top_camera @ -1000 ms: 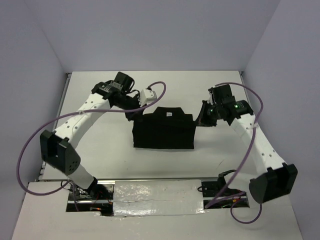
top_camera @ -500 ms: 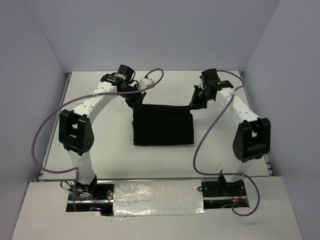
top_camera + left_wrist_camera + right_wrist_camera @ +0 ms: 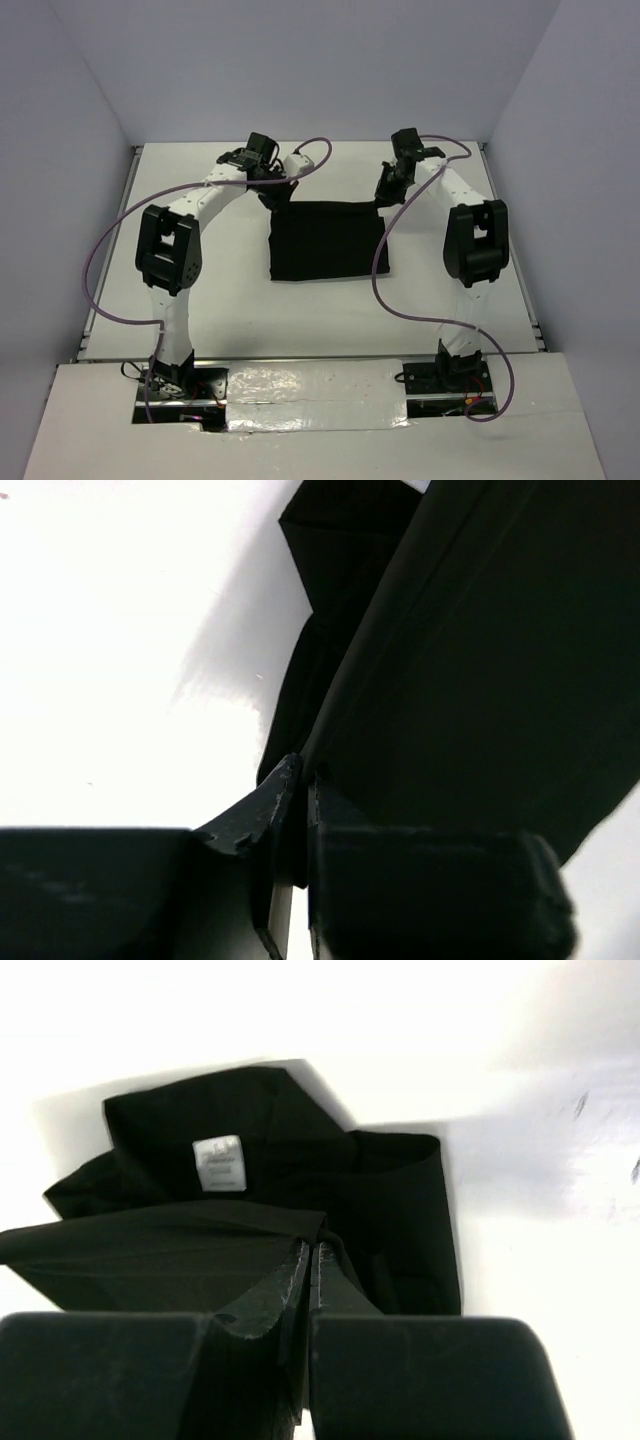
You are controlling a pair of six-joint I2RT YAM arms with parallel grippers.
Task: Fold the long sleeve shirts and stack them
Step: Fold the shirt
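Note:
The black long sleeve shirt (image 3: 326, 240) lies as a folded rectangle in the middle of the white table. My left gripper (image 3: 273, 198) is shut on its far left corner, and the cloth (image 3: 480, 650) runs up from between the fingers. My right gripper (image 3: 383, 195) is shut on its far right corner. In the right wrist view the shirt (image 3: 160, 1250) is pinched between the fingers, with its small white tag (image 3: 218, 1163) showing on the layer below. Both arms reach far over the table.
The white table (image 3: 450, 290) is bounded by grey walls at the back and sides. Purple cables (image 3: 385, 260) hang from both arms; the right one crosses the shirt's right edge. The arm bases (image 3: 170, 375) stand at the near edge.
Both grippers have carried the held shirt edge away from the bases toward the back of the table. The shirt now lies flatter and reaches farther back.

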